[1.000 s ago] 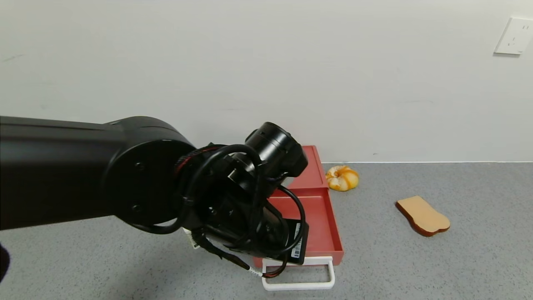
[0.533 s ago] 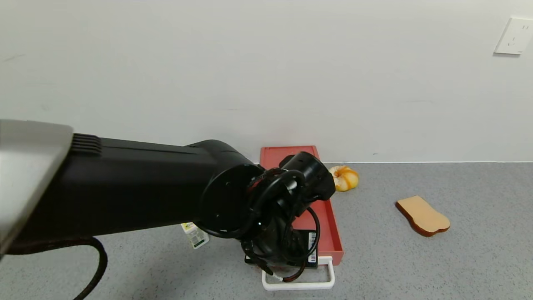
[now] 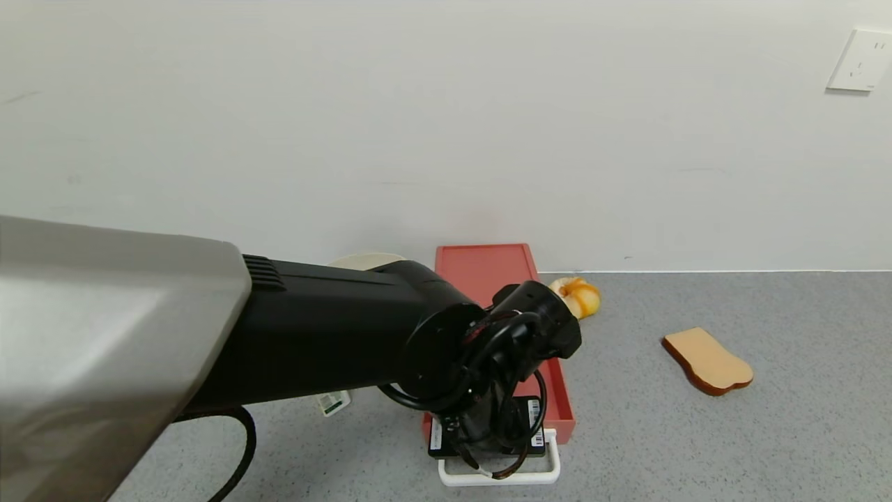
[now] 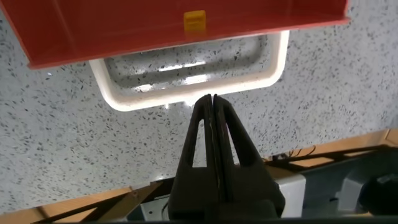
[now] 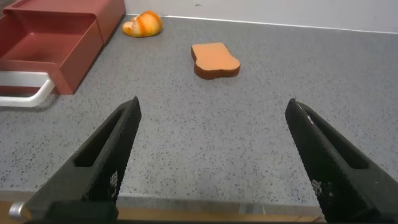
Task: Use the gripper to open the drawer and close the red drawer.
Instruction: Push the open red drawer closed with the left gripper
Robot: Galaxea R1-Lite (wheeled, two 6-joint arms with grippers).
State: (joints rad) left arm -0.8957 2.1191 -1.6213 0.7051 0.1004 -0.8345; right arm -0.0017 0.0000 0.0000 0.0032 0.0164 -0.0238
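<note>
Grey speckled stone formed the tabletop, which ran back to a plain white wall. Reaching across it, the black and silver left arm ended in the left gripper, a black hand wrapped in looping cables, its two fingers pressed together with nothing between them. Their tips sat right at the near bar of the white loop handle; whether they touched it could not be told. Just beyond the handle lay the flat coral-red plastic drawer, pulled out of its red case. Farther off to the gripper's right rested an orange-and-white bread roll and a tan toast-shaped slice. Low over the tabletop's front edge, well apart from the drawer, the right gripper hung with its fingers spread wide.
</note>
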